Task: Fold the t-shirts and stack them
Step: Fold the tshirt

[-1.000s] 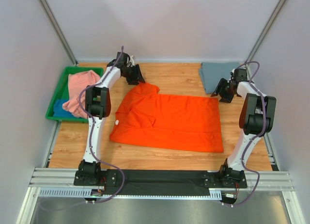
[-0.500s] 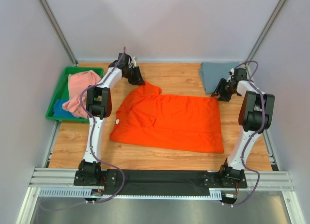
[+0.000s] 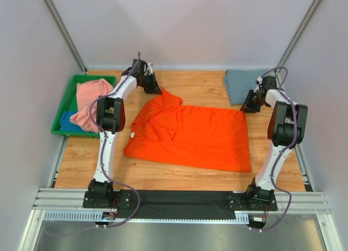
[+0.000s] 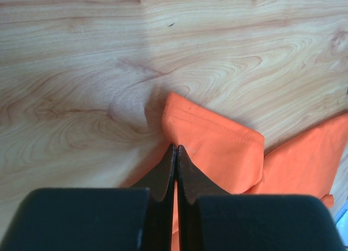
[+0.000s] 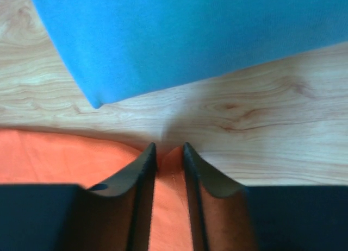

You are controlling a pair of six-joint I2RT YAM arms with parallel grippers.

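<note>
From the top external view, I counted four shirts. One orange t-shirt [image 3: 190, 134] lay spread flat in the middle of the table [image 3: 179, 177]. One grey-blue t-shirt [image 3: 242, 82] sat folded at the far right corner. One pink t-shirt [image 3: 89, 99] was heaped in the single green tray [image 3: 58, 129] at the left, over one blue t-shirt [image 3: 68, 120]. The left gripper [image 3: 154, 88] was at the orange shirt's far-left sleeve, and the right gripper [image 3: 249, 106] was at its far-right corner, beside the grey-blue one.

The left wrist view showed the fingers [image 4: 163, 175] clenched on the hem of the orange sleeve [image 4: 217, 148], with no gap between them and bare wood beyond.

In the right wrist view, the fingers [image 5: 142, 169] stood close together with a strip of orange cloth [image 5: 168, 207] between them, so I judged the right gripper to be still closing on that corner. The grey-blue t-shirt [image 5: 190, 39], which looked brighter blue here, lay just past the fingertips without touching them.

I took the step in hand to be the first fold of the orange shirt, with one shirt already folded and two waiting in the tray. The next move called for closing the right gripper, lifting both points together and carrying the far edge toward the near edge, keeping the cloth taut and clear of the folded shirt.
</note>
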